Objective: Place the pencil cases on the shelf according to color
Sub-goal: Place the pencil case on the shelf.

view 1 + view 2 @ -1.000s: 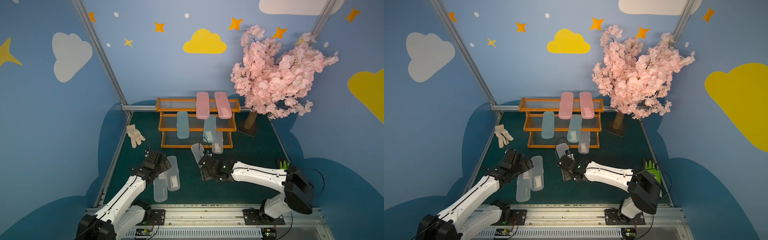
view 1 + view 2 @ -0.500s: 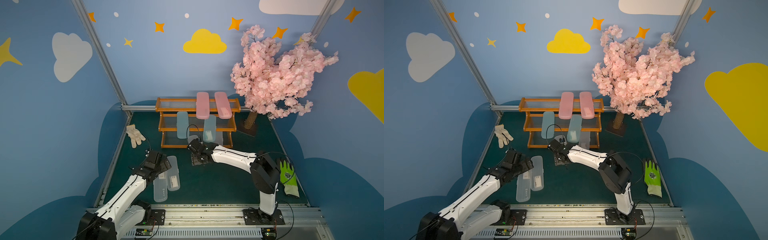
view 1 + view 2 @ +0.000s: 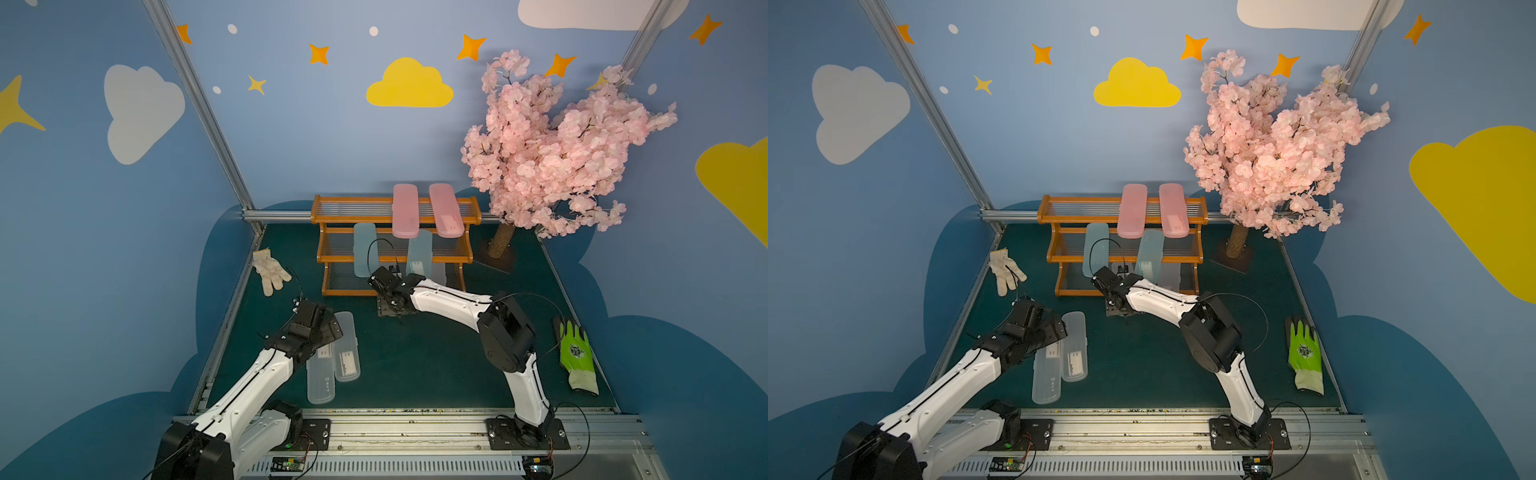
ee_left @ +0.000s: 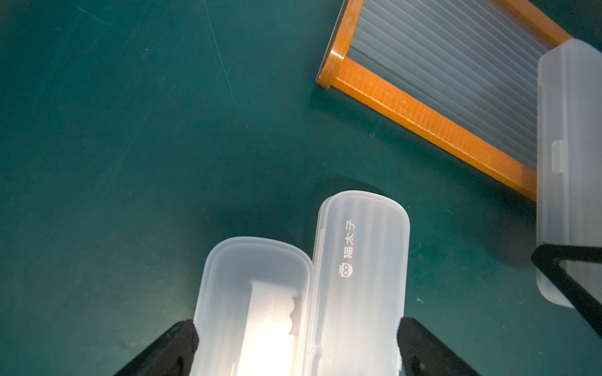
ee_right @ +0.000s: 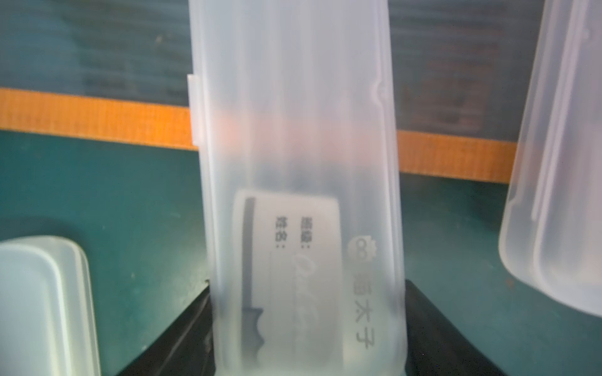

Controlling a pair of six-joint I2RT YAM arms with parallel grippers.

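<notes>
The left arm (image 3: 257,374) and right arm (image 3: 449,299) have smooth white shells with big black joints. The left pincer (image 3: 328,330) and right pincer (image 3: 380,282) are black. Just behind each pincer a thin black cable (image 3: 382,240) makes a loop. Far behind them, black base plates (image 3: 498,436) carry small screws.

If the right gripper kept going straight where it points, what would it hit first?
Probably the shelf: its orange front rail lies just ahead of the right gripper, and the clear case it holds crosses it. Height is unclear.

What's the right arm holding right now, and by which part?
The right gripper holds a clear pencil case by its labelled end, between the fingers.
</notes>
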